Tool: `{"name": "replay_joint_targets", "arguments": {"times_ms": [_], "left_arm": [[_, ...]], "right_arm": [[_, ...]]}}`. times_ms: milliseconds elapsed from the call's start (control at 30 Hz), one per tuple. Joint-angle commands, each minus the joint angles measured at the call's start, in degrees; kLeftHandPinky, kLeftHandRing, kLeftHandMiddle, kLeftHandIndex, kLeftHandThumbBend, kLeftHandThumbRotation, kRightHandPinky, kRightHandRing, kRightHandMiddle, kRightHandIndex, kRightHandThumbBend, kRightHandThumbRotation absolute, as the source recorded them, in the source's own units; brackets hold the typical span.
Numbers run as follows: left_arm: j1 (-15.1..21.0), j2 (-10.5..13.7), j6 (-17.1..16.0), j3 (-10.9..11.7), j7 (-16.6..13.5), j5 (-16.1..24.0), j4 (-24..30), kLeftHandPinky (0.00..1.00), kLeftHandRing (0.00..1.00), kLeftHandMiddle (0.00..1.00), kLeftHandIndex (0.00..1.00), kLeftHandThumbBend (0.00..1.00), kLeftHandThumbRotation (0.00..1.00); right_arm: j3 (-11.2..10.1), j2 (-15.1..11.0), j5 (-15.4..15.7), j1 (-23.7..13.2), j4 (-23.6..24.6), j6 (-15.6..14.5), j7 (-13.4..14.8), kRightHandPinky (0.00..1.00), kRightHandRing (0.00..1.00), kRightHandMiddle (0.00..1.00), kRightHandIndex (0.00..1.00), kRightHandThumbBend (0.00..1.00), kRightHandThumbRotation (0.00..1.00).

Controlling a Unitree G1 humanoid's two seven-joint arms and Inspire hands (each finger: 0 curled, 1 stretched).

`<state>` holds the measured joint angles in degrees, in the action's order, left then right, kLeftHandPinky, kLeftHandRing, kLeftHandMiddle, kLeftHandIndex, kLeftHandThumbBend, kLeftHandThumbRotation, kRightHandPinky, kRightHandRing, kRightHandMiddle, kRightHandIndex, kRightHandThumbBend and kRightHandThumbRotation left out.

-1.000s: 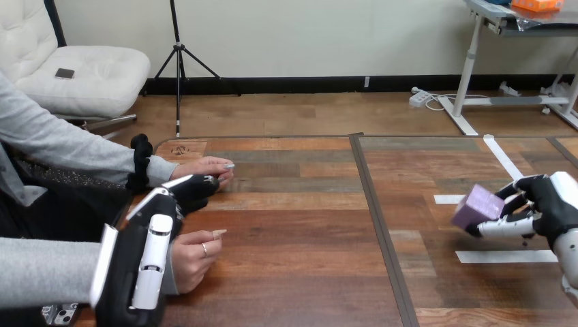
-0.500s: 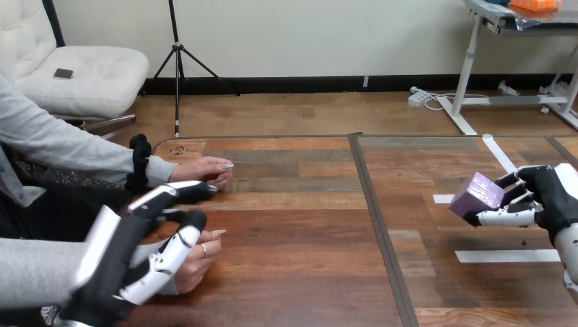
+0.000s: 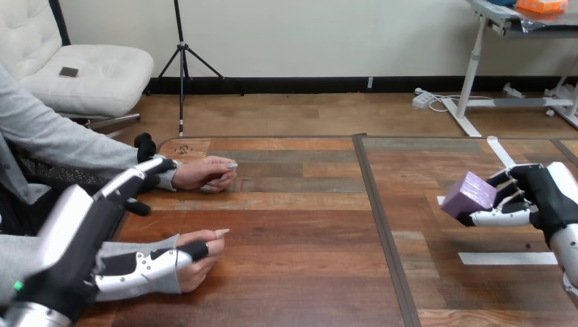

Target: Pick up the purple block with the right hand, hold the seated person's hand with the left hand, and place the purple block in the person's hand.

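The right hand (image 3: 540, 197) is at the worktop's (image 3: 293, 225) right side, its fingers (image 3: 501, 218) curled round the purple block (image 3: 469, 193), which it holds by the side facing the palm. The block is tilted, one corner turned down, and sits over the white tape strips (image 3: 508, 258) stuck to the worktop there. It is well apart from both of the person's hands.

The left hand (image 3: 88, 231) comes in at the lower left, spread wide with straight fingers and closed on nothing. One finger (image 3: 133, 180) reaches up toward the cuff of the person's far hand (image 3: 204, 174); whether it touches the sleeve cannot be told. Another (image 3: 150, 266) lies along the person's near hand (image 3: 199, 262), its black tip against the knuckles, not curled round it.

Both of the person's hands rest on the worktop at its left side. The far one has loosely bent fingers, and the near one makes a loose fist with one fingertip pointing right.

A small dark mark (image 3: 178, 150) is printed at the worktop's far left corner, too small to read. The block's visible faces show no writing.
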<state>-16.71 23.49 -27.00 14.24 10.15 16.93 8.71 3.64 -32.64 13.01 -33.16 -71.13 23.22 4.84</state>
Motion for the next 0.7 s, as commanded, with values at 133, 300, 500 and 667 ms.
{"name": "replay_joint_targets", "arguments": {"times_ms": [133,300,500,667], "left_arm": [[4.2,6.5,0.2,0.3,1.1,4.8,2.3,0.66,0.83,0.85,0.83,1.0,0.36],[5.1,8.7,0.8,0.0,1.7,7.4,2.2,0.68,0.84,0.85,0.84,1.0,0.36],[6.6,11.1,1.2,-0.8,1.7,11.9,1.7,0.7,0.85,0.87,0.86,1.0,0.36],[7.7,12.1,1.8,-1.7,1.7,14.0,1.3,0.73,0.86,0.88,0.86,1.0,0.35]], "right_arm": [[-1.9,0.8,-1.9,-2.5,4.7,0.8,-0.7,0.35,0.4,0.44,0.46,0.85,0.0],[-2.1,0.9,-2.2,-2.3,5.2,1.2,-1.1,0.36,0.41,0.45,0.46,0.85,0.0],[-2.3,1.0,-2.1,-2.4,5.6,1.0,-1.5,0.35,0.4,0.44,0.46,0.85,0.0],[-2.5,1.0,-2.0,-2.3,5.9,1.1,-1.7,0.34,0.38,0.43,0.46,0.86,0.0]]}}
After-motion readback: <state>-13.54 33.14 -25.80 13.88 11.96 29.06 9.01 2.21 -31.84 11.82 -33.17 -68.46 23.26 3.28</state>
